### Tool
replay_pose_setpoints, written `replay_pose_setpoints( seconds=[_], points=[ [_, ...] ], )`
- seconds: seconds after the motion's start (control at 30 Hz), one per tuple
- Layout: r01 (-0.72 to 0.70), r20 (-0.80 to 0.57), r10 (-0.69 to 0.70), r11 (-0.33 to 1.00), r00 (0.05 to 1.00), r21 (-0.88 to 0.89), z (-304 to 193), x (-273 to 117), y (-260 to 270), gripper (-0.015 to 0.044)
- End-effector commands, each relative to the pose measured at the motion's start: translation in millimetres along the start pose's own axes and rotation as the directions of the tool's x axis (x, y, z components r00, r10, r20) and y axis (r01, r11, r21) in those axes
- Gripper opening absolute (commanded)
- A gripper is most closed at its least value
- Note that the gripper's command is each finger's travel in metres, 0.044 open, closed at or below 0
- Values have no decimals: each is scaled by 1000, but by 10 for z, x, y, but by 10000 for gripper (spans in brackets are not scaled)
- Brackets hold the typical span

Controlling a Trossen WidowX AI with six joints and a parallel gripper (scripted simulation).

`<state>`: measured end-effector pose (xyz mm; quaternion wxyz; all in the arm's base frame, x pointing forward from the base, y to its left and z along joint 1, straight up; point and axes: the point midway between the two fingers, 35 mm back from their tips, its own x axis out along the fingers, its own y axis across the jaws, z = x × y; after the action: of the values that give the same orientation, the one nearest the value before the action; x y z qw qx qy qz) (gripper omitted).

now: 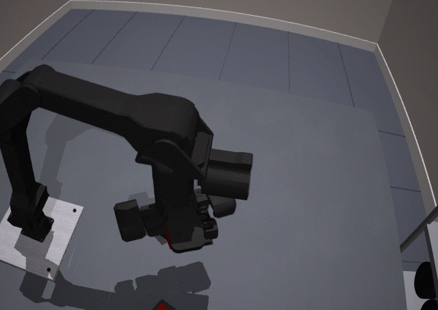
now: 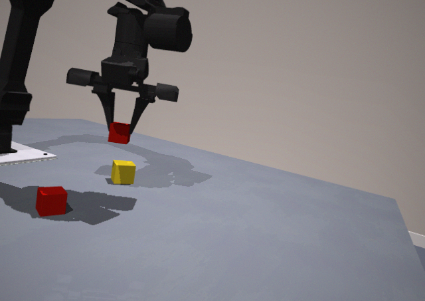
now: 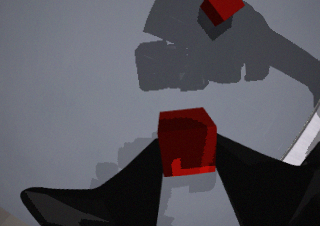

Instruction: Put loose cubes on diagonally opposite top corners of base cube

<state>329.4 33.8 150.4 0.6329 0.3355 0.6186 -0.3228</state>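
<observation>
hiding most of yellow cube (image 1: 163, 239) (image 2: 123, 172)

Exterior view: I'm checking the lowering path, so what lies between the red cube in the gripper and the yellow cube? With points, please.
Nothing but open air shows between the held red cube (image 2: 119, 133) (image 3: 187, 145) and the yellow cube (image 2: 123, 172) in the exterior view.

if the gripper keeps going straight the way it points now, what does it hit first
Probably the yellow cube, met by the red cube held in the gripper. The exterior view shows it just below, though depth is unclear and the line could pass beside it.
</observation>
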Motion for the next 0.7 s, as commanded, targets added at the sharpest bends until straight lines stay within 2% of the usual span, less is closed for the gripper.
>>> replay_pose_setpoints(
  seconds=[0.0,0.33,0.67],
  points=[
    [1,3,0,985,1000,-171,-111,45,48,105],
    [-1,0,1,823,1000,-569,-398,162,146,105],
    [-3,-3,2,508,1000,-861,-693,277,211,105]
  ],
)
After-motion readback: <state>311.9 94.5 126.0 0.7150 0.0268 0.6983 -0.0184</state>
